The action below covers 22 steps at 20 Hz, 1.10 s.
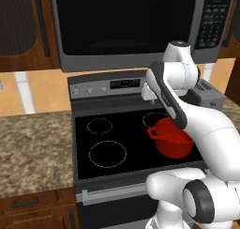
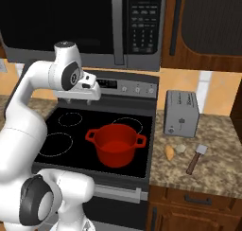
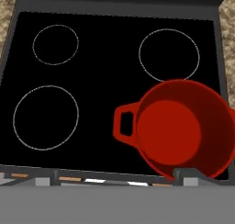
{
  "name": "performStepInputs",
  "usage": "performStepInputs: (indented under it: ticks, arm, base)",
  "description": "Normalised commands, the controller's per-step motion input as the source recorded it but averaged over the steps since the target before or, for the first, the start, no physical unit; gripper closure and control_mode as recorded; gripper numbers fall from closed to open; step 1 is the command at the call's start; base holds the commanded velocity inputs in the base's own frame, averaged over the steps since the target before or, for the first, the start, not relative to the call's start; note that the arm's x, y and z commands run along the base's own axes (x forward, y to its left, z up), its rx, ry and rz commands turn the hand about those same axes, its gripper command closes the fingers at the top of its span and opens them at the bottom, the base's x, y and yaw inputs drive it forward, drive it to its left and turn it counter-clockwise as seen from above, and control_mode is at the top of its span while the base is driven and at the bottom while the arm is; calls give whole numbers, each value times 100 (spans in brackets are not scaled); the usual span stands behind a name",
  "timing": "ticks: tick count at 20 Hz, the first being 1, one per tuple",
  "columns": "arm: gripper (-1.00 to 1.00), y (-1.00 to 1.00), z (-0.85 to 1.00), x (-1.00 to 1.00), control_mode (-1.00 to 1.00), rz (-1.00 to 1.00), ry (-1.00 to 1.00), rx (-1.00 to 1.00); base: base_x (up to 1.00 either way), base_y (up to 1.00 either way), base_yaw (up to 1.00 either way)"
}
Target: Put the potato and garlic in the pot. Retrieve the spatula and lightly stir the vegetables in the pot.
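The red pot (image 2: 116,145) stands empty on the front right burner of the black stovetop (image 2: 71,130); it is also the red pot (image 1: 173,139) and the pot (image 3: 183,126). On the granite counter to its right lie the tan potato (image 2: 169,152), the whitish garlic (image 2: 181,149) beside it, and the spatula (image 2: 197,158) with its grey head away from me. My gripper (image 2: 79,101) hangs open high above the stove, left of the pot, holding nothing. In the hand view the gripper (image 3: 117,177) has its fingertips wide apart.
A silver toaster (image 2: 182,114) stands on the right counter behind the vegetables. A microwave (image 2: 94,22) hangs over the stove, close above the arm. The stove's control panel (image 2: 127,87) runs along the back. Granite counter (image 1: 33,143) lies to the left.
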Motion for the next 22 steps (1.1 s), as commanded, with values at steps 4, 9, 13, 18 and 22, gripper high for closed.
performStepInputs:
  ticks: [4,9,13,18,22]
  arm:
    - [-100,0,0,0,100,0,0,0]
    - [-100,0,0,0,100,0,0,0]
    - [-100,0,0,0,100,0,0,0]
    - [-100,0,0,0,100,0,0,0]
    - [-100,0,0,0,100,0,0,0]
  base:
    - [0,-62,-3]
    - [0,-61,-3]
    - [0,-55,-4]
    - [0,-49,-4]
    - [0,-33,-2]
